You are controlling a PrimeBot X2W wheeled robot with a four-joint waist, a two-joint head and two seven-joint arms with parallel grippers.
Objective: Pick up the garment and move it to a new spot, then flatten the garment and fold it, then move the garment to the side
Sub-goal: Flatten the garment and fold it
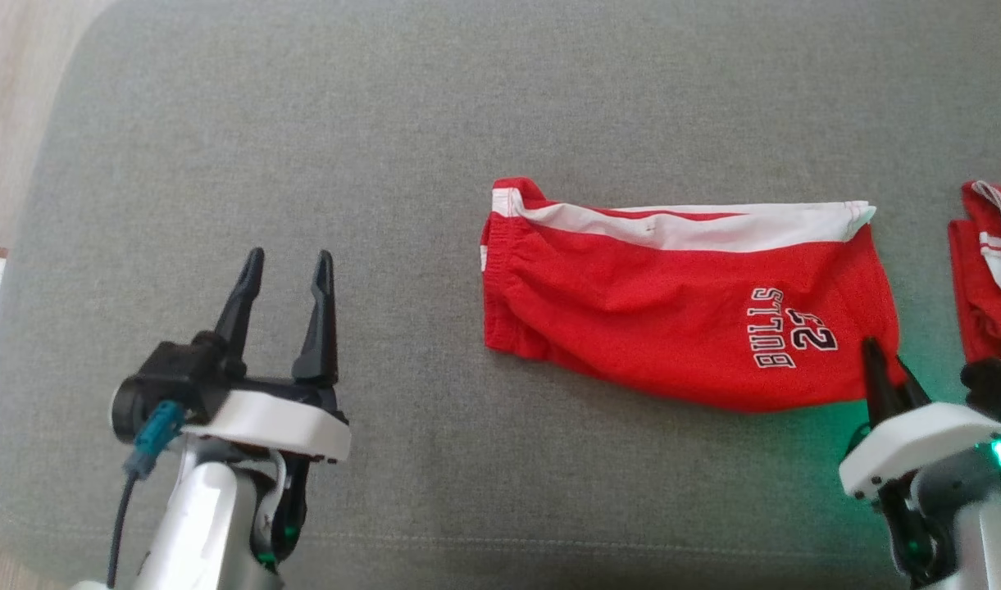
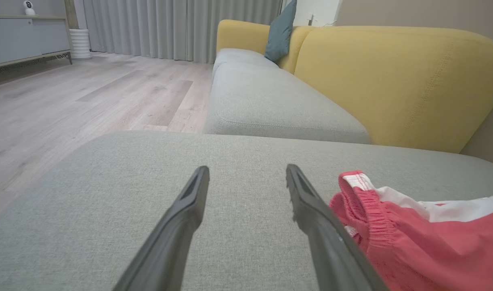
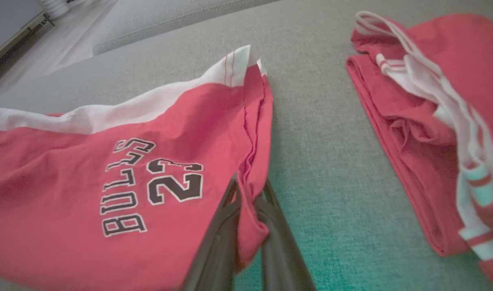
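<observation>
**Right gripper clamping the shorts' hem**

I am watching the red shorts lying flat on the grey cushion. Their white side stripe is running along the far edge, the waistband is pointing left, and the "BULLS 23" print is sitting near the right-hand leg hem. The right gripper is pinching that hem at the shorts' near right corner, its fingers closed together with a fold of red cloth bunching between them. The left gripper is hanging low over the cushion well to the left of the shorts, its fingers spread apart and holding nothing. A second red garment is lying just right of the shorts, not touching them.
</observation>
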